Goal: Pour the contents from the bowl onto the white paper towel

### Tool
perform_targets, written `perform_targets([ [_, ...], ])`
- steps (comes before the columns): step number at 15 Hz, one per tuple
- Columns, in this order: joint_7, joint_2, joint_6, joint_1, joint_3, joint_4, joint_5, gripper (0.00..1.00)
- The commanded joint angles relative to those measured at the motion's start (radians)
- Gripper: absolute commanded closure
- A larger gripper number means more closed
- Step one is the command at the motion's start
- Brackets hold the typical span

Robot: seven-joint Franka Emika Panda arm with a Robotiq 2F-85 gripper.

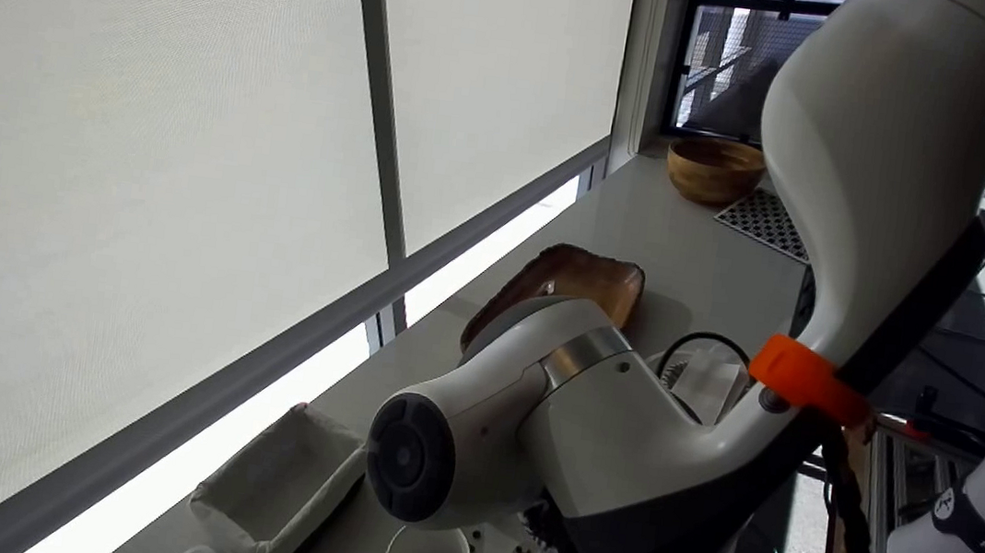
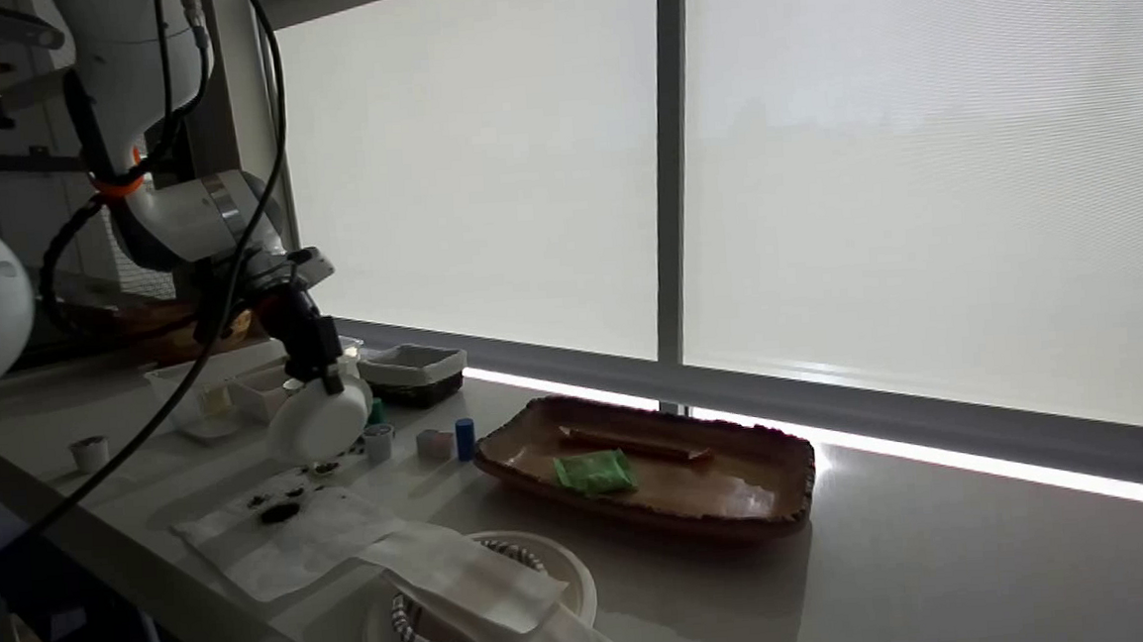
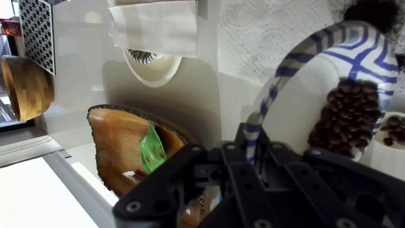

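Observation:
My gripper (image 3: 253, 139) is shut on the rim of the white bowl (image 3: 291, 107), which has blue stripes inside. The bowl is tilted, and dark coffee beans (image 3: 348, 117) lie gathered at its lower side. In an exterior view the gripper (image 2: 330, 377) holds the bowl (image 2: 318, 428) in the air by its upper edge. The white paper towel (image 3: 253, 41) lies flat below and beside the bowl, with dark grounds (image 3: 373, 14) on it. It also shows in an exterior view (image 2: 279, 567). In an exterior view the arm hides the gripper and bowl.
A wooden tray (image 2: 741, 494) holds a green packet (image 2: 596, 471). A paper cup (image 3: 386, 155) with beans stands close to the bowl. Stacked plates (image 2: 572, 564) carry napkins. A lined basket (image 1: 275, 474), plastic containers (image 2: 174, 385) and a blue cylinder (image 2: 465, 440) stand nearby.

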Motion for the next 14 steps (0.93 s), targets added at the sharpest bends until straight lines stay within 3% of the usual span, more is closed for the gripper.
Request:
perform_targets([
  [1, 0.001, -0.015, 0.037, -0.003, 0.001, -0.015, 0.011, 0.99],
  [2, 0.009, 0.0, -0.027, 0.006, -0.003, 0.004, 0.022, 0.99],
  [4, 0.004, -0.011, 0.025, -0.001, 0.001, -0.01, 0.014, 0.99],
  [5, 0.004, -0.003, -0.017, 0.005, -0.002, 0.0, 0.018, 0.99],
  [6, -0.002, -0.025, 0.075, -0.007, 0.004, -0.031, 0.001, 0.99],
  [8, 0.004, -0.003, -0.011, 0.007, -0.002, -0.001, 0.018, 0.99],
  [9, -0.002, -0.012, 0.034, 0.001, 0.001, -0.015, 0.008, 0.99],
  [14, 0.006, -0.009, 0.009, 0.003, -0.001, -0.009, 0.017, 0.99],
])
